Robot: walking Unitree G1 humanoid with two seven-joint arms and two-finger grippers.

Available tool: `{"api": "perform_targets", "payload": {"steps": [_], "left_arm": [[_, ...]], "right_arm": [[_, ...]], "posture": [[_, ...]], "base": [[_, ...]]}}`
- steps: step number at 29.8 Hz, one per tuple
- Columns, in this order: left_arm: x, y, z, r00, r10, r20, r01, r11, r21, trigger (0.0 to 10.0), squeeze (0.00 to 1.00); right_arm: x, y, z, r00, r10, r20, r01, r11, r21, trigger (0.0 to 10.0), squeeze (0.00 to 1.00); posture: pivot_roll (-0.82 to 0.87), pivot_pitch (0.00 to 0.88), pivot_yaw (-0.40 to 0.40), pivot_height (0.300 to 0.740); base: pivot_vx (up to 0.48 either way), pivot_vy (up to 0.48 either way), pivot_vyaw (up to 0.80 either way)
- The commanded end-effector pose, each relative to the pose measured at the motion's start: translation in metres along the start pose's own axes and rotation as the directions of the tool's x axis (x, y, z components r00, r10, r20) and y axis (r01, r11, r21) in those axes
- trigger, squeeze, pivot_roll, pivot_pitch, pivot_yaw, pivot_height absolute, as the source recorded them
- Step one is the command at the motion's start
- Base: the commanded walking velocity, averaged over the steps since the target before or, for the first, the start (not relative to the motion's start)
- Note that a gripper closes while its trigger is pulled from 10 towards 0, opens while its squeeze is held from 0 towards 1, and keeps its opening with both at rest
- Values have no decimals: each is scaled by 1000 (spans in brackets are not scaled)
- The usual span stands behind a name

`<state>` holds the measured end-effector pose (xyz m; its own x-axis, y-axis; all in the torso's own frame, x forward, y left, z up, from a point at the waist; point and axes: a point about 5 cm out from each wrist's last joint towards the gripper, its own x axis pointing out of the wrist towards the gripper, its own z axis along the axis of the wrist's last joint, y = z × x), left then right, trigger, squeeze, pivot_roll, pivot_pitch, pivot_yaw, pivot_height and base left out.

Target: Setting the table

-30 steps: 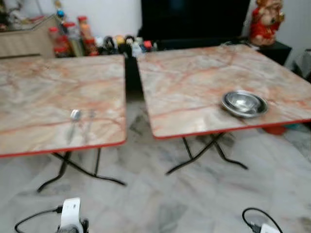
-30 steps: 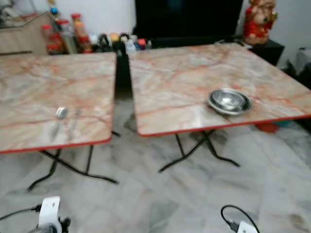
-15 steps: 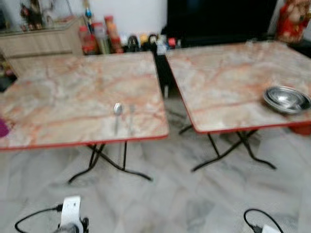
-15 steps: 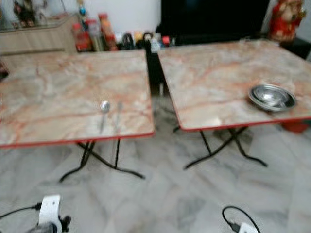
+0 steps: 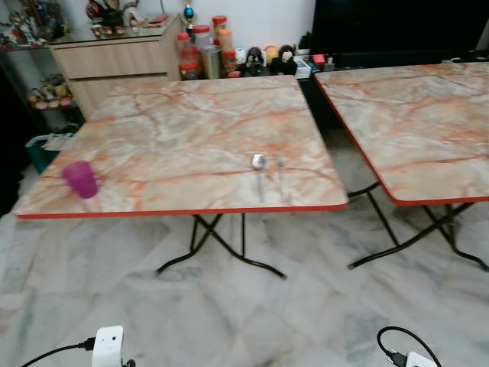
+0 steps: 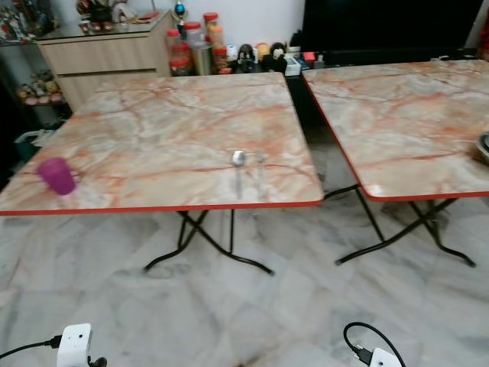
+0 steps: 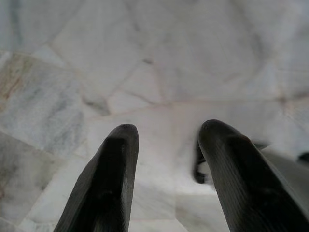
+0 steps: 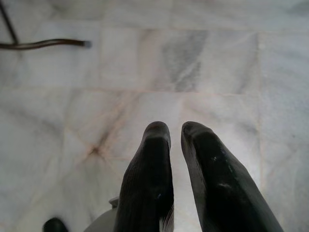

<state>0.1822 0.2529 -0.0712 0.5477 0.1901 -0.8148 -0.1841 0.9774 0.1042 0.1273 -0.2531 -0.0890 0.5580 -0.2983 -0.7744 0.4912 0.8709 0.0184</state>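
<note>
My left end effector [image 7: 166, 159] hangs released, my right end effector [image 8: 176, 145] nearly clenched on nothing; the spoon [image 5: 259, 171], center frame on the desk [image 5: 153, 138], looks thin, stiff, slippery, so I would pinch its handle.

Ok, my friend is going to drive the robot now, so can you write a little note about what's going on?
Left gripper: open, holding nothing, hanging over the pale marble floor.
Right gripper: nearly shut, holding nothing, also over the floor.
On the near marble-pattern folding table with the red edge: a shiny metal spoon and another thin metal utensil lying beside it near the front edge, and a purple plastic cup at the front left corner.
A second matching table stands to the right.
Done: nothing picked up yet.
Left: walk up to the table and set the pieces.
</note>
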Motion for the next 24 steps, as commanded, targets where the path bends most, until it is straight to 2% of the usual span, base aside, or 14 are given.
{"api": "perform_targets", "payload": {"steps": [1, 6, 9, 15, 24], "left_arm": [[-2, 6, -10, 1000, 15, -20, -15, 1000, 0, 10000, 0], [-3, 6, -17, 999, 15, -29, -15, 1000, 3, 10000, 0], [-2, 6, -9, 1000, 15, -17, -15, 1000, 3, 10000, 0], [-2, 7, -8, 1000, 16, -16, -16, 1000, 6, 10000, 0], [-2, 12, -1, 1000, 26, 9, -26, 1000, 4, 10000, 0]], "right_arm": [[1, 6, 1, 1000, 16, 7, -16, 1000, -2, 10000, 0], [1, 6, 1, 1000, 14, 7, -14, 1000, 8, 10000, 0], [1, 7, 1, 1000, 12, 10, -13, 1000, 17, 10000, 0], [1, 7, 0, 1000, 13, 10, -13, 1000, 21, 10000, 0], [0, 7, 0, 1000, 19, 16, -19, 1000, 24, 10000, 0]], "posture": [[52, 0, 10, 740], [54, 0, 10, 740], [55, 0, 11, 740], [60, 0, 13, 740], [52, 0, 16, 740]], "base": [[0, 480, 0], [0, 480, 248], [0, 480, 0], [0, 476, 0], [0, 0, 0]]}}
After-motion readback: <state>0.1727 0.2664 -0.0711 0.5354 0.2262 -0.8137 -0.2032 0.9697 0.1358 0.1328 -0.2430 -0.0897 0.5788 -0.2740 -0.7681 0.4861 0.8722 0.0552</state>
